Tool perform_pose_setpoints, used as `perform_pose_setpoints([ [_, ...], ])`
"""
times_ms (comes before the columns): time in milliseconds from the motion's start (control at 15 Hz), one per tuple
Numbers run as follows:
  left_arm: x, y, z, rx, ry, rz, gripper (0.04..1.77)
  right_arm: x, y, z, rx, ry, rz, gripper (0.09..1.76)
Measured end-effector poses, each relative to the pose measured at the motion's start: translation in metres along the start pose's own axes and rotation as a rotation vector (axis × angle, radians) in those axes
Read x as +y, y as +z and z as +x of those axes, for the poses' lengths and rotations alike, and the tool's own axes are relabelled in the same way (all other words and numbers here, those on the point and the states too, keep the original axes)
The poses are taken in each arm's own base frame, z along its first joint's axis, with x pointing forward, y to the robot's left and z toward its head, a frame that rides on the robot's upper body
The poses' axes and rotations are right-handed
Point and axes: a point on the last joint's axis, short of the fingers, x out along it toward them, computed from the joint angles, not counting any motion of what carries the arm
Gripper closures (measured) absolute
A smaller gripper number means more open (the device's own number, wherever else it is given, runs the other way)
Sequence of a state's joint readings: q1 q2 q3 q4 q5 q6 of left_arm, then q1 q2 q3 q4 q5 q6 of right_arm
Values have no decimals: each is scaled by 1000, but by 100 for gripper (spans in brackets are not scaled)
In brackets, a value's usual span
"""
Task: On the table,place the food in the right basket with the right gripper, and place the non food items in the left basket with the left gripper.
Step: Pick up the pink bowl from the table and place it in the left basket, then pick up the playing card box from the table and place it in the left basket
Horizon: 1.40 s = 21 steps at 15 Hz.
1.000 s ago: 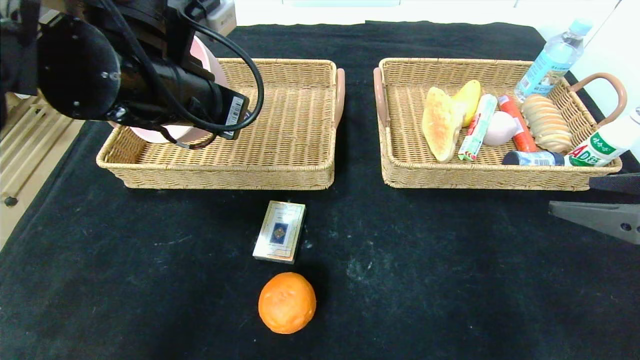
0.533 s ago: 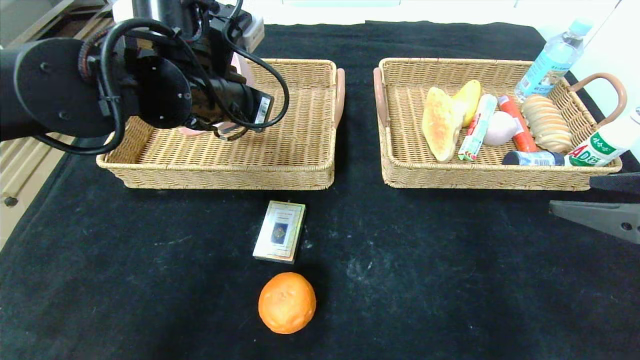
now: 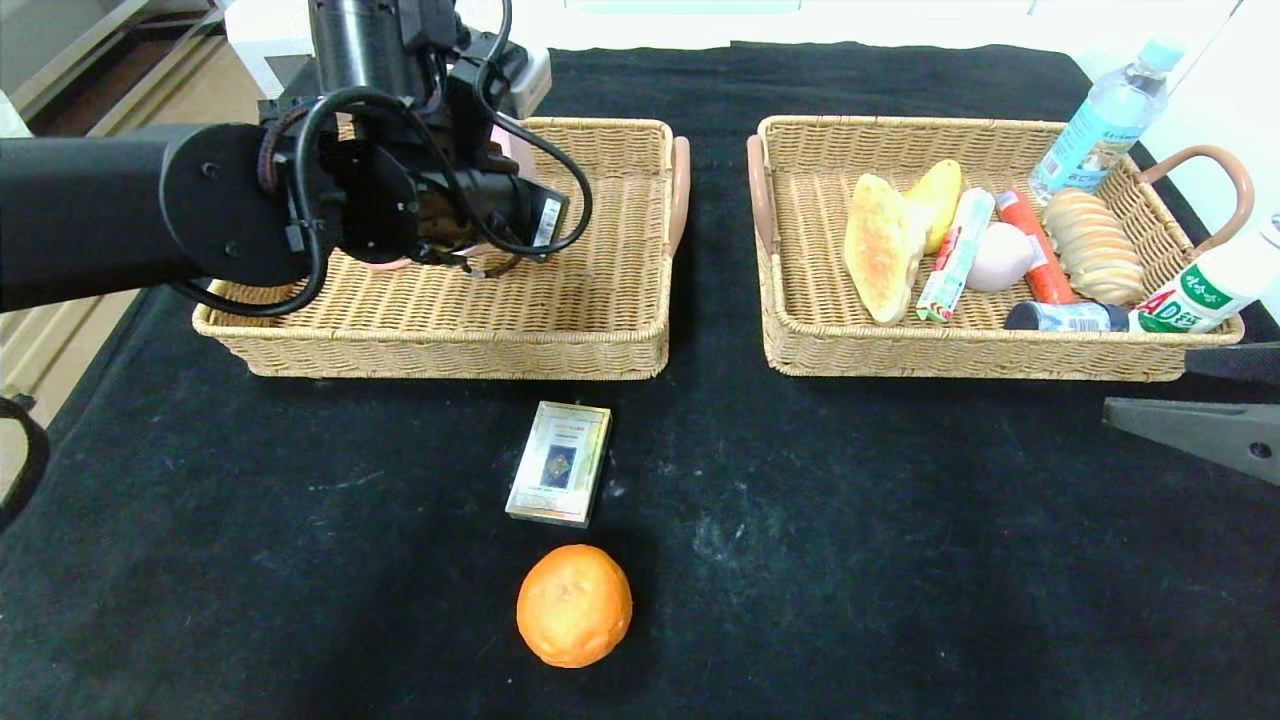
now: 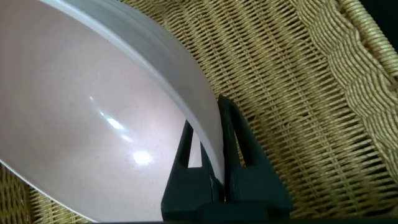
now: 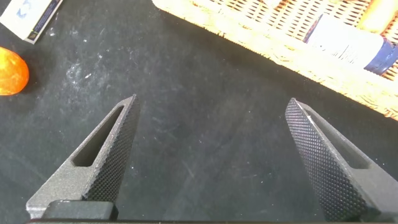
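My left gripper is shut on the rim of a pink bowl, inside the left wicker basket. In the head view the left arm hides most of the bowl; only a pink edge shows. A card box lies on the black table in front of the left basket, and an orange sits just nearer than it. My right gripper is open and empty above the table, in front of the right basket; it shows at the right edge of the head view.
The right basket holds bread, a sausage, an egg and other food. A water bottle stands in its back right corner and a white bottle lies at its front right corner. The orange also shows in the right wrist view.
My left arm has swung farther over the left basket with the pink bowl and brought it lower. The right gripper, card box and orange have not moved.
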<state>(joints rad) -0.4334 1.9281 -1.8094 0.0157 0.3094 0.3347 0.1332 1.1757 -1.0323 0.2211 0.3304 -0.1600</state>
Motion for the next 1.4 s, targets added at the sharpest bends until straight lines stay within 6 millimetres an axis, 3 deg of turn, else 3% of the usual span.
perform_pose_setpoints([
  [267, -2, 0, 6, -26, -30, -2, 162, -3, -2, 10, 31, 5, 11, 14],
  [467, 0, 0, 8, -30, -25, -4, 162, -1, -1, 3, 9, 2, 3, 14],
  [600, 0, 0, 8, -31, -23, -6, 126, 0, 0, 1, 4, 2, 1, 14],
  [800, 1, 0, 8, -30, -22, -6, 89, 0, 0, 0, 1, 2, 0, 14],
  [1133, 2, 1, 6, -31, -20, -6, 51, 0, 0, 0, 0, 1, -1, 14],
  [1400, 5, 4, 0, -39, -17, -5, 35, 0, 0, 0, 1, 1, 0, 14],
])
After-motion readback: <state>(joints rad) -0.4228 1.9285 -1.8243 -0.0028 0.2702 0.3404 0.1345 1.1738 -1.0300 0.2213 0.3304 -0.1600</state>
